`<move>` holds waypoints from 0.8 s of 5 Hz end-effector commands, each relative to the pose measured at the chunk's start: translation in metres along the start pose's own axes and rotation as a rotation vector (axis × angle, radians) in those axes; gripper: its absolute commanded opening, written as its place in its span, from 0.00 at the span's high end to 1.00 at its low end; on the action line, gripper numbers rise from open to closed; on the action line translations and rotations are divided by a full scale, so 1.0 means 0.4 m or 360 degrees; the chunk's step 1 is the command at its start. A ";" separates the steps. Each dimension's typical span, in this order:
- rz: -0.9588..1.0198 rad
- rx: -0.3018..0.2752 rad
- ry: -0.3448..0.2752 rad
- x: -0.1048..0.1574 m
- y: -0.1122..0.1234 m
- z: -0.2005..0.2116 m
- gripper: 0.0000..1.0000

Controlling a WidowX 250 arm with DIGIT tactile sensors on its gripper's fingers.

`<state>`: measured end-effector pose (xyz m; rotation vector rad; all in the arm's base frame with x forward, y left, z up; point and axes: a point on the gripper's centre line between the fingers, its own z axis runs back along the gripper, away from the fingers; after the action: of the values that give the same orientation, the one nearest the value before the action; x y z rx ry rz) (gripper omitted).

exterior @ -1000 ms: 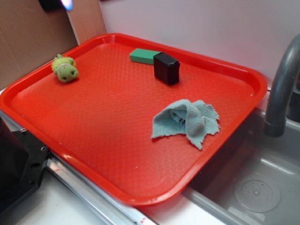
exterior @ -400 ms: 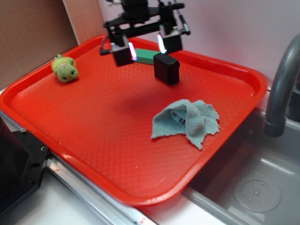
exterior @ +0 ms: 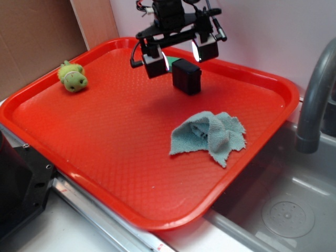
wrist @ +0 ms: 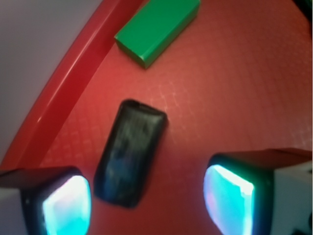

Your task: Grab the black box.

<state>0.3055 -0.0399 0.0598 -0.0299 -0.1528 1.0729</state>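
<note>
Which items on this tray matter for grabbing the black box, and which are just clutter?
Job:
black box
hand, open, above the box

Lying about:
green block
green plush toy
grey-blue cloth
red tray

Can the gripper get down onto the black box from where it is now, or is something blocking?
Probably yes. The gripper is open above the black box, nothing lies between them, and the green block sits apart. The box looks off-centre, nearer one finger, so a small shift may help.

Glossy black box (exterior: 187,76), upright
</note>
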 end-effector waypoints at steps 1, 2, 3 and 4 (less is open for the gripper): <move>0.0071 0.0069 -0.0034 0.064 -0.016 -0.030 0.00; 0.0098 0.0108 -0.0007 0.075 -0.015 -0.054 0.91; 0.0088 0.0158 0.0063 0.070 0.001 -0.056 1.00; -0.0010 0.0227 0.0121 0.054 0.023 -0.049 1.00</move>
<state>0.3013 -0.0242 0.0261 0.0825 0.0467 1.0580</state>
